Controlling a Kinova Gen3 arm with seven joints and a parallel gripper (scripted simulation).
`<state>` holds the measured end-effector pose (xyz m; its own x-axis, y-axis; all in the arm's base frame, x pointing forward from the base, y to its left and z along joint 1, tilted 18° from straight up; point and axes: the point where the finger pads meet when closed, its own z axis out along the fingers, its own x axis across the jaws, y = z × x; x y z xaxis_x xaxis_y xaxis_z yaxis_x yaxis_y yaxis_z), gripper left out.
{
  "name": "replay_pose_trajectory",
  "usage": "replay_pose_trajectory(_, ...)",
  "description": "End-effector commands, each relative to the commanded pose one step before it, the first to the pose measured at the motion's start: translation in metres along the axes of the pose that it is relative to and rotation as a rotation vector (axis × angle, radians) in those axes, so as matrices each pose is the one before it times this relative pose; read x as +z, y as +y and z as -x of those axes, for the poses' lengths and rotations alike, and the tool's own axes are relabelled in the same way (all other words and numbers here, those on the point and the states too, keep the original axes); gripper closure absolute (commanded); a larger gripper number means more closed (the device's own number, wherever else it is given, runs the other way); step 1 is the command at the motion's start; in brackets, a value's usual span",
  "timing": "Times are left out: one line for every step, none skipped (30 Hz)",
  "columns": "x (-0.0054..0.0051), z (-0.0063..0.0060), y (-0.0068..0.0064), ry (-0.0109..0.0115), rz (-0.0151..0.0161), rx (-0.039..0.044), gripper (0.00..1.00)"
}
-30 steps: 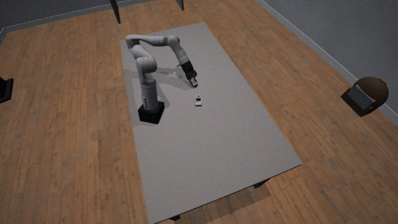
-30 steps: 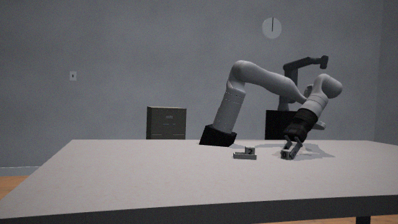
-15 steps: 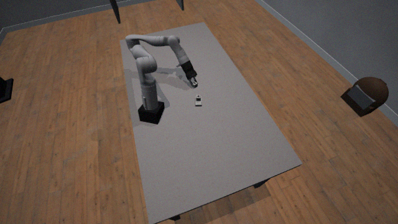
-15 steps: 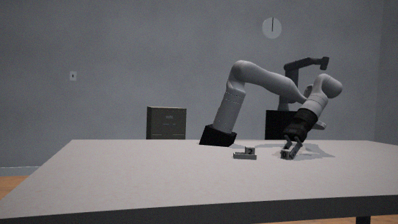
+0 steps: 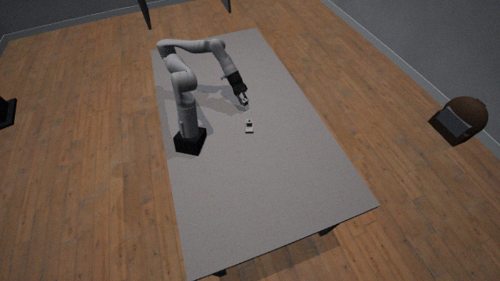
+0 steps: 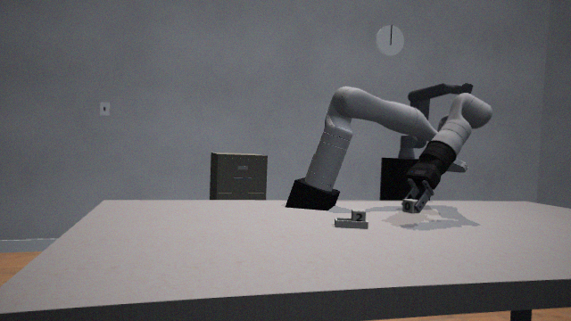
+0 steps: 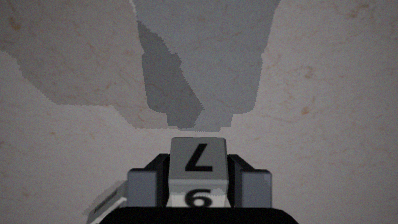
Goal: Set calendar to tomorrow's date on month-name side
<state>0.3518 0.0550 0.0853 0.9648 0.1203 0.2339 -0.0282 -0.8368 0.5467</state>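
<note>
Grey tabletop below; wrist view cuts off the tray (its cube too).

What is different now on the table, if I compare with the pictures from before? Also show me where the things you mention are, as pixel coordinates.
The gripper [image 5: 243, 99] [image 6: 413, 207] [image 7: 198, 172] and the cube with the 0 [image 5: 244, 102] [image 6: 407, 206] [image 7: 198, 161], held between its fingers, have moved up, away from the table. The tray [image 5: 249, 131] [image 6: 345, 225] and the cube with the 2 [image 5: 249, 122] [image 6: 359, 216] stayed in place.
</note>
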Motion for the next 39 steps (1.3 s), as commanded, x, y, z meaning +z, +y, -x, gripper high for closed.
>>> replay_pose_trajectory(-0.00898, -0.00172, 0.00547, 0.00378, -0.01306, 0.00886, 0.4)
replay_pose_trajectory(-0.00271, 0.0, 0.00271, 0.0, 0.0, 0.0, 0.4)
replay_pose_trajectory(-0.0025, 0.0, 0.00251, -0.00001, 0.0, 0.00001, 0.4)
replay_pose_trajectory(-0.00226, 0.0, 0.00226, 0.0, 0.0, 0.0, 0.4)
replay_pose_trajectory(-0.00199, 0.0, 0.00198, 0.0, 0.0, 0.0, 0.4)
replay_pose_trajectory(-0.00169, 0.0, 0.00169, 0.0, 0.0, 0.0, 0.4)
replay_pose_trajectory(-0.00138, 0.0, 0.00138, 0.0, 0.0, 0.0, 0.4)
replay_pose_trajectory(-0.00108, 0.0, 0.00107, 0.0, 0.0, 0.0, 0.4)
replay_pose_trajectory(-0.00078, 0.0, 0.00078, 0.0, 0.0, 0.0, 0.4)
replay_pose_trajectory(-0.00051, 0.0, 0.00051, 0.0, 0.0, 0.0, 0.4)
replay_pose_trajectory(0.0, 0.0, 0.0, 0.0, 0.0, 0.0, 0.4)
replay_pose_trajectory(0.0, 0.0, 0.0, 0.0, 0.0, 0.0, 0.4)
replay_pose_trajectory(-0.00028, 0.0, 0.00028, 0.0, 0.0, 0.0, 0.4)
replay_pose_trajectory(-0.00011, 0.0, 0.00011, 0.0, 0.0, 0.0, 0.4)
replay_pose_trajectory(-0.00002, 0.0, 0.00002, 0.0, 0.0, 0.0, 0.4)
replay_pose_trajectory(0.0, 0.0, 0.0, 0.0, 0.0, 0.0, 0.4)
replay_pose_trajectory(0.0, 0.0, 0.0, 0.0, 0.0, 0.0, 0.4)
replay_pose_trajectory(0.0, 0.0, 0.0, 0.0, 0.0, 0.0, 0.4)
replay_pose_trajectory(0.0, 0.0, 0.0, 0.0, 0.0, 0.0, 0.4)
replay_pose_trajectory(0.0, 0.0, 0.0, 0.0, 0.0, 0.0, 0.4)
replay_pose_trajectory(0.0, 0.0, 0.0, 0.0, 0.0, 0.0, 0.4)
replay_pose_trajectory(0.0, 0.0, 0.0, -0.00002, -0.0001, -0.00001, 0.4)
replay_pose_trajectory(0.00002, 0.00001, 0.0, -0.00012, -0.00063, -0.00003, 0.4)
replay_pose_trajectory(0.00004, 0.00003, 0.00001, -0.0003, -0.0016, -0.00009, 0.4)
replay_pose_trajectory(0.00008, 0.00006, 0.00002, -0.00054, -0.00289, -0.00015, 0.4)
replay_pose_trajectory(0.00011, 0.00008, 0.00003, -0.0008, -0.00441, -0.00023, 0.4)
replay_pose_trajectory(0.00015, 0.00011, 0.00004, -0.00106, -0.00608, -0.0003, 0.4)
replay_pose_trajectory(0.0, 0.0, 0.0, 0.0, 0.0, 0.0, 0.4)
replay_pose_trajectory(0.0, 0.0, 0.0, 0.0, 0.0, 0.0, 0.4)
replay_pose_trajectory(0.00018, 0.00013, 0.00005, -0.00128, -0.0078, -0.00036, 0.4)
replay_pose_trajectory(0.0002, 0.00015, 0.00007, -0.00144, -0.0095, -0.00041, 0.4)
replay_pose_trajectory(0.00022, 0.00016, 0.00008, -0.00152, -0.01112, -0.00044, 0.4)
replay_pose_trajectory(0.00021, 0.00016, 0.0001, -0.00151, -0.0126, -0.00044, 0.4)
replay_pose_trajectory(0.0002, 0.00015, 0.00011, -0.0014, -0.01389, -0.00042, 0.4)
replay_pose_trajectory(0.00017, 0.00013, 0.00012, -0.00119, -0.01495, -0.00038, 0.4)
replay_pose_trajectory(0.00013, 0.0001, 0.00014, -0.0009, -0.01574, -0.00032, 0.4)
replay_pose_trajectory(0.00008, 0.00006, 0.00015, -0.00054, -0.01624, -0.00024, 0.4)
replay_pose_trajectory(0.00002, 0.00002, 0.00016, -0.00015, -0.01645, -0.00015, 0.4)
replay_pose_trajectory(-0.00004, -0.00002, 0.00017, 0.00026, -0.01635, -0.00006, 0.4)
